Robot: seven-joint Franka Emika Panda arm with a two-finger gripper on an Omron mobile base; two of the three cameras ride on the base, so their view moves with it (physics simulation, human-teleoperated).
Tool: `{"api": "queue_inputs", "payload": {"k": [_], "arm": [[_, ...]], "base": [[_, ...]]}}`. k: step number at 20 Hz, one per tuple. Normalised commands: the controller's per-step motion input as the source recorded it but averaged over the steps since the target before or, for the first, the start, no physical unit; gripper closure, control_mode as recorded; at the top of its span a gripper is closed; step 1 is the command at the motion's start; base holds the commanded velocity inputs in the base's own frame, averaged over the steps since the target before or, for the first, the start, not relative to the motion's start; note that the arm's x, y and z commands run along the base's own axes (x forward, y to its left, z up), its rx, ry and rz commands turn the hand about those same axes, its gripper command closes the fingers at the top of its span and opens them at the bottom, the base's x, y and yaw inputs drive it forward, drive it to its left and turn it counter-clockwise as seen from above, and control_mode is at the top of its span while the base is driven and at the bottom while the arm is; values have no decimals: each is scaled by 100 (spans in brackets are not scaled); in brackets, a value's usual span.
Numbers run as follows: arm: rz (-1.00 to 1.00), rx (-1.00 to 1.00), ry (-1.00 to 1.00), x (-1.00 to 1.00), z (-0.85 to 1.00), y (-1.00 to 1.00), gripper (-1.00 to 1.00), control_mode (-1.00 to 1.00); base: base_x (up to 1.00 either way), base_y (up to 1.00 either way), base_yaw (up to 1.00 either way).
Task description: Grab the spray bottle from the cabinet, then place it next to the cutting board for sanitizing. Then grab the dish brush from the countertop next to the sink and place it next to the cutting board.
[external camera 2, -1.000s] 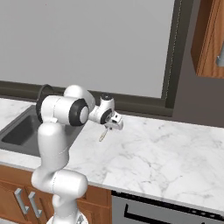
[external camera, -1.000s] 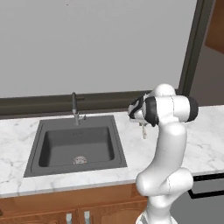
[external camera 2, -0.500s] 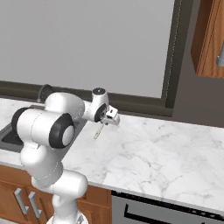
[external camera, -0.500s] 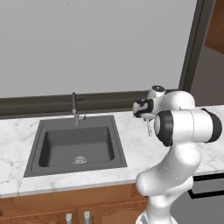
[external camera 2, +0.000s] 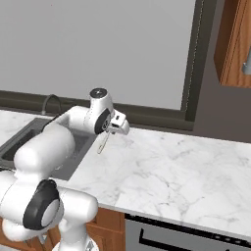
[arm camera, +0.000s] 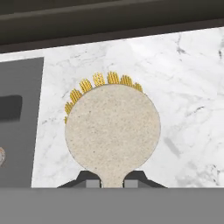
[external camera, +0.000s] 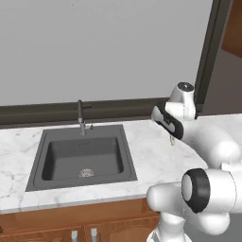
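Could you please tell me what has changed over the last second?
The arm has swung round, carrying the dish brush off to the right above the countertop. The tool stays shut on the brush handle. The sink is unchanged.

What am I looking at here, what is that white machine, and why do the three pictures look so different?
It is a white robot arm in a simulated kitchen. Two pictures come from cameras behind it, to its left and right, looking over a marble countertop with a dark sink and faucet. The third comes from a camera on the hand, looking along the end effector. Its fingers are shut on the handle of a dish brush: you see the pale round disc with yellow bristles peeking behind it. From the right, the brush hangs above the countertop beside the sink.
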Motion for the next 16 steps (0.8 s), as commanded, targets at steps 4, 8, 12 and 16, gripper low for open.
{"api": "queue_inputs", "payload": {"k": [4, 8, 12, 16], "arm": [[2, -1, -22, -96, 82, 0, 100, -100], [0, 5, -15, -78, 55, 0, 100, -100], [0, 3, -26, -72, 53, 17, 100, -100], [0, 0, -21, -66, 69, 16, 100, -100]], "base": [[0, 0, 0], [0, 0, 0], [0, 0, 0], [0, 0, 0]]}}
